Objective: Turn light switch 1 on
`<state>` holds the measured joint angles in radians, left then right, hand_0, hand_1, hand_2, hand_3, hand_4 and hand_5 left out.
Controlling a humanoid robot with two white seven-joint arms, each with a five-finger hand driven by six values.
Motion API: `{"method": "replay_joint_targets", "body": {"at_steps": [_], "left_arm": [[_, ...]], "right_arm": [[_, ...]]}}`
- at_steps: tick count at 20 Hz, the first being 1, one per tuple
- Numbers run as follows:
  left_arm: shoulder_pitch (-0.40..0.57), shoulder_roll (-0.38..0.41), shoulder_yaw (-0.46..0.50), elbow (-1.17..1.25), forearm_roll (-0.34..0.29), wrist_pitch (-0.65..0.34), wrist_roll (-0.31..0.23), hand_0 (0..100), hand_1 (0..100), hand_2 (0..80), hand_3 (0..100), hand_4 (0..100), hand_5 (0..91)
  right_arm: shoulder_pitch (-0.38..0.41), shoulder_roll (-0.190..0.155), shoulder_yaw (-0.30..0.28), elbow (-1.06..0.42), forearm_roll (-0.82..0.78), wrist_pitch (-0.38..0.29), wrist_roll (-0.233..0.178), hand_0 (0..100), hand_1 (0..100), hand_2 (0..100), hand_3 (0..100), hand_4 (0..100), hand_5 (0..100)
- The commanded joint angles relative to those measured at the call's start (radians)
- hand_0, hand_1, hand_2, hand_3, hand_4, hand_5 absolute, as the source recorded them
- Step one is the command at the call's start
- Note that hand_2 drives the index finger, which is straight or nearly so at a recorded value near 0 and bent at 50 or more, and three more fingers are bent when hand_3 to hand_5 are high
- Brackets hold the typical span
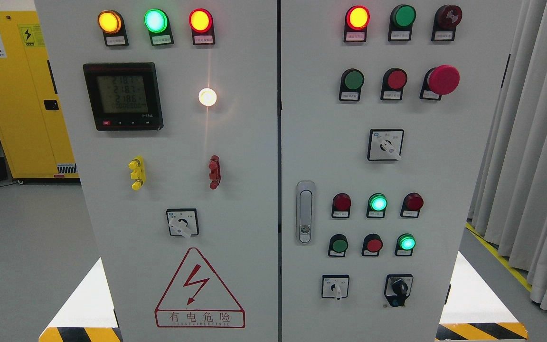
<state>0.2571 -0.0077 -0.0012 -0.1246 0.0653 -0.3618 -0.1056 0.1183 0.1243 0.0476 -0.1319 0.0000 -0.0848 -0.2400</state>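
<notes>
On the left door of a grey electrical cabinet (235, 190), a white-handled rotary selector switch (183, 223) sat low at the centre, below a yellow terminal (136, 173) and a red terminal (214, 172). Its handle's long axis ran diagonally and pointed to the lower right.

Three more selectors were on the right door:
- The upper selector (385, 145) also pointed to the lower right.
- The small lower selector (335, 286) pointed straight down.
- The black knob (399, 289) beside the small lower selector stood roughly vertical.

The tags under the switches were too small to read, so which one was switch 1 could not be told.

A red warning triangle (199, 289) with a lightning bolt read "有电危险" over "DANGER ELECTRIC". The digital meter (123, 96) showed rows of digits that looked like 2181, 2187 and 2186. A white lamp (207, 97) glowed beside it, and amber, green and red pilot lights were lit above. A red mushroom button (443, 79) stood out at the upper right. A yellow safety cabinet (26, 104) with hazard stickers stood behind at the left.

Neither robot hand appeared in the head view, so the state of their fingers could not be told.
</notes>
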Motion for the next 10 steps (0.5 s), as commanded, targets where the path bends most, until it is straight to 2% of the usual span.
{"method": "replay_joint_targets", "body": {"at_steps": [1,10], "left_arm": [[-0.041,-0.032,-0.007,-0.013,0.001,0.046,-0.003,11,15,0.0,0,0,0.0],[-0.091,-0.031,-0.019,-0.032,-0.001,0.092,-0.005,12,13,0.0,0,0,0.0]], "right_arm": [[0.0,0.0,0.0,0.0,-0.029,0.0,-0.001,0,50,4,0,0,0],[0.0,0.0,0.0,0.0,-0.029,0.0,-0.001,0,50,4,0,0,0]]}}
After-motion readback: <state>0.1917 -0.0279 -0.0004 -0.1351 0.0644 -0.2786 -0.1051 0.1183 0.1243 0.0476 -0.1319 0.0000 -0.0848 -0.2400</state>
